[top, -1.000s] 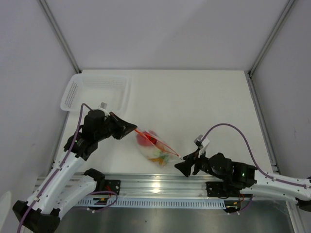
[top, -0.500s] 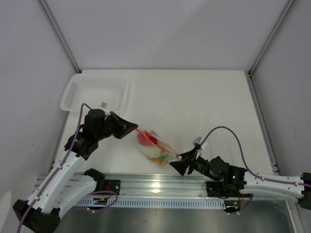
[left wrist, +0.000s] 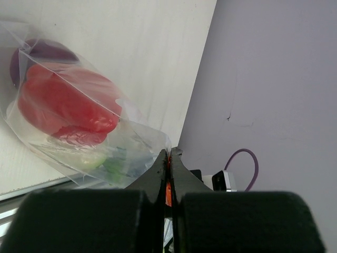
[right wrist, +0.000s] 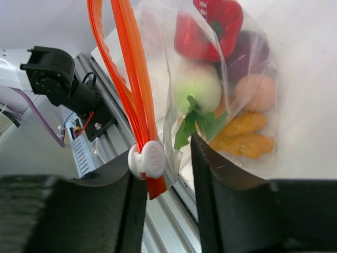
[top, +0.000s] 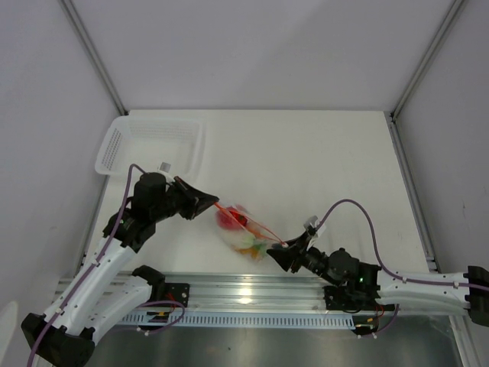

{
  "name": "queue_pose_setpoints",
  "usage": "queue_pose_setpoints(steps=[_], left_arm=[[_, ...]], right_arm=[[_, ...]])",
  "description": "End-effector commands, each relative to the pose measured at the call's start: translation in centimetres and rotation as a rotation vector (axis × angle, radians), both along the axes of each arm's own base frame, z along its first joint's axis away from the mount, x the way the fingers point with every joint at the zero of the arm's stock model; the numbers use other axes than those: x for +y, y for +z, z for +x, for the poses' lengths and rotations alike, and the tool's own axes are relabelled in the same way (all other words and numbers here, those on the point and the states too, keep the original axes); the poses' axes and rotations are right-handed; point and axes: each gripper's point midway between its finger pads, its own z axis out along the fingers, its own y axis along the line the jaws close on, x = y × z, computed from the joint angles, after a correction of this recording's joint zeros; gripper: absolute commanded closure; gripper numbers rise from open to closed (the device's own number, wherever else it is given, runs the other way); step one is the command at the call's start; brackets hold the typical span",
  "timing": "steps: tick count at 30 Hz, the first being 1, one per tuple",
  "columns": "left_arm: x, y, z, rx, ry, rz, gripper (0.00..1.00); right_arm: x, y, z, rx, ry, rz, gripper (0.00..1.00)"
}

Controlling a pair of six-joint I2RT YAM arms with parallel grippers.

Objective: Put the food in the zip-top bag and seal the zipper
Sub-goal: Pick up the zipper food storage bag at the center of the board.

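The clear zip-top bag (top: 243, 234) hangs stretched between my two grippers near the table's front edge. It holds the food: a red piece (right wrist: 210, 26), a white one with green (right wrist: 197, 89), a purple one (right wrist: 247, 52) and orange-yellow long ones (right wrist: 245, 134). My left gripper (top: 215, 203) is shut on the left end of the orange-red zipper (left wrist: 168, 190). My right gripper (right wrist: 164, 153) is open at the zipper's right end (right wrist: 129, 79). The white slider (right wrist: 150, 159) sits between its jaws, against the left finger.
A white slotted basket (top: 122, 145) stands at the back left of the table. The aluminium rail (top: 244, 290) runs along the front edge just below the bag. Purple cables loop off both arms.
My right arm has moved only slightly and its gripper is still at the bag's right corner. The left gripper and the bag have barely moved.
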Motion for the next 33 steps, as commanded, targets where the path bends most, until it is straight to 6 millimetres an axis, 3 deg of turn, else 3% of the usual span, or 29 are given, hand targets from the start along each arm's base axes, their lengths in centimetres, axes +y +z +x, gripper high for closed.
queue_pose_setpoints(steps=[1,13,20,21,22,25,27,29,32,33], left_arm=[[-0.3,0.8,0.3,-0.01,-0.002,-0.038,0.99],[-0.4,0.9,0.3,-0.004,-0.001,-0.056,0.99],[-1.4,1.7,-0.2,0.031,-0.002,-0.204,0.99],[-1.6,0.6,-0.7,0.064,-0.013,-0.231,0.99],[-1.9,1.6,-0.5,0.055,-0.011,-0.288,0.99],[-1.8,1.9,-0.5,0.06,-0.005,-0.293,0.99],[-1.5,2.9,-0.4,0.028,0.005,-0.276,0.99],[-1.2,2.6,-0.5,0.021,0.006,-0.239,0.99],[-0.9,2.3,-0.6,-0.005,-0.002,-0.184,0.99],[-0.9,2.1,-0.6,-0.033,-0.023,-0.152,0.99]], right_arm=[[-0.5,1.9,0.5,-0.022,-0.043,0.078,0.59],[-0.9,1.0,0.3,-0.006,-0.036,0.065,0.6],[-0.9,0.4,0.0,-0.004,-0.025,0.064,0.55],[-1.0,0.4,0.1,-0.005,-0.028,0.062,0.55],[-1.0,0.5,0.2,-0.009,-0.034,0.059,0.55],[-1.2,0.6,0.4,-0.013,-0.048,0.057,0.57],[-1.4,1.0,0.5,-0.006,-0.06,0.067,0.67],[-1.6,0.9,0.7,0.006,-0.074,0.053,0.75],[-1.7,2.3,0.5,-0.001,-0.065,0.05,0.92],[-1.6,3.6,0.5,-0.011,-0.057,0.061,1.0]])
